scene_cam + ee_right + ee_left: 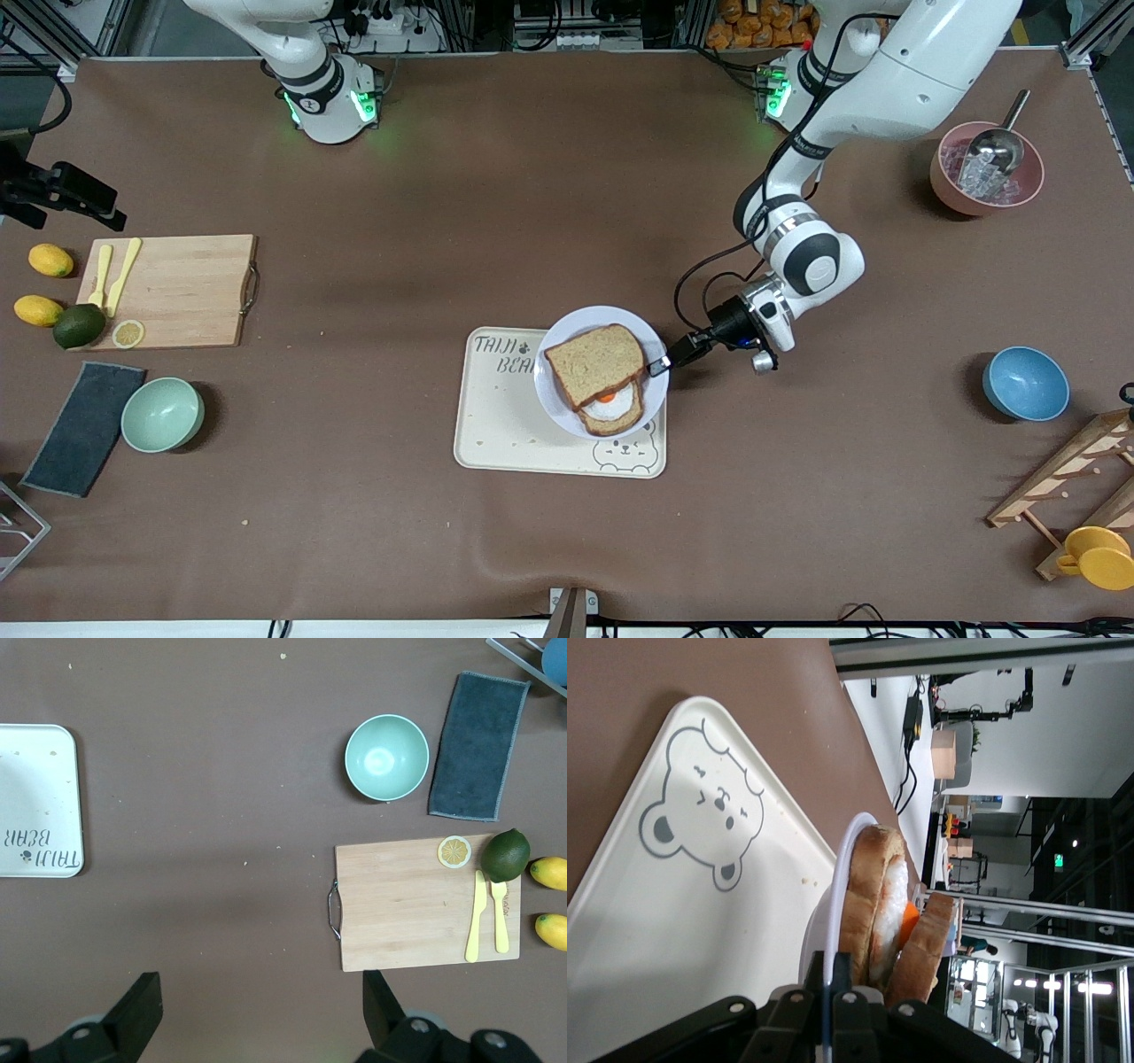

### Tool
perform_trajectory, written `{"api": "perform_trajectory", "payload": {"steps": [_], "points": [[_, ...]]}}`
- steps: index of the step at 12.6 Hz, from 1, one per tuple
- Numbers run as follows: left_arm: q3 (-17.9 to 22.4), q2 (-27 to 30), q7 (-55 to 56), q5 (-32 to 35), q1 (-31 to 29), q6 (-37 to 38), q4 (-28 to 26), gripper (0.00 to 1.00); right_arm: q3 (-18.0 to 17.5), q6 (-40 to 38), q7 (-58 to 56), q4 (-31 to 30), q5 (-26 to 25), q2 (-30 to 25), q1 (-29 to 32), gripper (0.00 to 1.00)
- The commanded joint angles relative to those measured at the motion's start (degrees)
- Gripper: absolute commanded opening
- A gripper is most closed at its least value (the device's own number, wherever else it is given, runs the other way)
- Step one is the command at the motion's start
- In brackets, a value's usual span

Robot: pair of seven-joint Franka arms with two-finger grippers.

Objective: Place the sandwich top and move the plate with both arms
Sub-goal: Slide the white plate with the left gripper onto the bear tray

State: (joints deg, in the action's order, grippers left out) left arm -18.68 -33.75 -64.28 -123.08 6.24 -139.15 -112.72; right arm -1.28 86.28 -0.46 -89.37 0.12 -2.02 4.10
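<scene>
Left gripper (660, 364) pinched tight on plate (556, 403) rim, top (595, 364) lying askew over egg slice just ahead. Lift level, slowly, to keep top on. Right gripper (262, 1005) wide open, empty, waiting high over bare table.

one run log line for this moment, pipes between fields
left tool: shut on plate rim | right tool: open, waiting over bare table | sandwich top: on egg slice, skewed | plate: held above tray

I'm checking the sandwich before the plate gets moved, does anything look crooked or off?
Yes. The sandwich top sits askew on the plate, shifted so the fried egg and the lower slice stick out nearer the front camera. The left gripper is shut on the plate's rim; the right gripper waits open.
</scene>
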Motion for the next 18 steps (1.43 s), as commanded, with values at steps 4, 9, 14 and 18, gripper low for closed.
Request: {"api": "perform_trajectory", "payload": {"steps": [4,9,14,18], "points": [[-0.5,-7.6,0.1,-3.1,2.5,-5.6,10.2,0.0,-1.3,-0.5,0.3,-0.4,-0.2,-0.4,1.6,1.0],[0.0,-9.5,-0.8,-3.0,4.3,-7.4,10.3,0.0,-1.3,-0.5,0.5,-0.4,-0.2,0.0,1.1,1.0],[1.2,-11.8,-1.2,-2.2,6.1,-7.5,11.5,0.0,-1.4,-0.6,0.5,-0.2,-0.2,0.1,1.1,1.0],[2.7,-12.1,-4.2,-1.9,6.8,-7.5,11.8,0.0,-1.4,-1.0,0.6,0.0,-0.2,0.1,1.1,1.0]]}}
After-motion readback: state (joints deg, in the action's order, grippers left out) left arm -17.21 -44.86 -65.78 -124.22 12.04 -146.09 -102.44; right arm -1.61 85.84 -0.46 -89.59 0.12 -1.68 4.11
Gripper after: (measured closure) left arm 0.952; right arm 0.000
